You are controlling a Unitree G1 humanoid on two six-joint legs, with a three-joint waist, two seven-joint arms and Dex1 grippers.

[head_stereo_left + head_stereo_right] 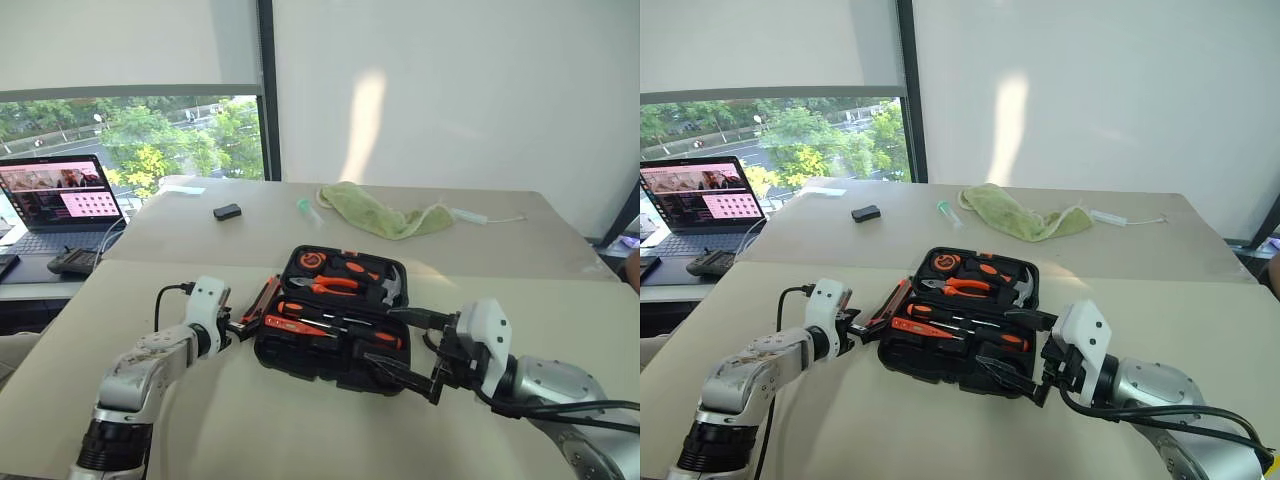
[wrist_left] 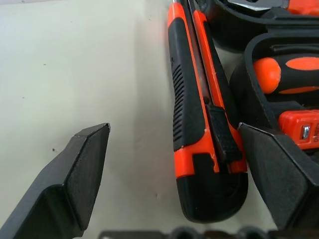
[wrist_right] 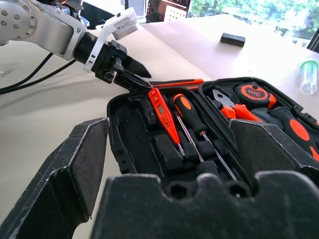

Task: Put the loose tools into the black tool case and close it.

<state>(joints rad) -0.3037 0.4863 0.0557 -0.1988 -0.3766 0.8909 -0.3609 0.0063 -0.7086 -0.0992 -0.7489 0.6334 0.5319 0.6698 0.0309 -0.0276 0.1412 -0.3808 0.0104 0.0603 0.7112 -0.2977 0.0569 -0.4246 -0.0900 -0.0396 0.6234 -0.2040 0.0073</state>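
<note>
No text, label or number can be read on anything here.

Silver-white arms, black cables, black jaws

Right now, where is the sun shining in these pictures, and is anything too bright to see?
Left eye view: a soft sun patch glows on the back wall, and the table's far part looks bright. Right wrist view: the table's far corner is washed pale around the small black box. Left wrist view: the utility knife is evenly lit, with a faint shadow beside it.
</note>
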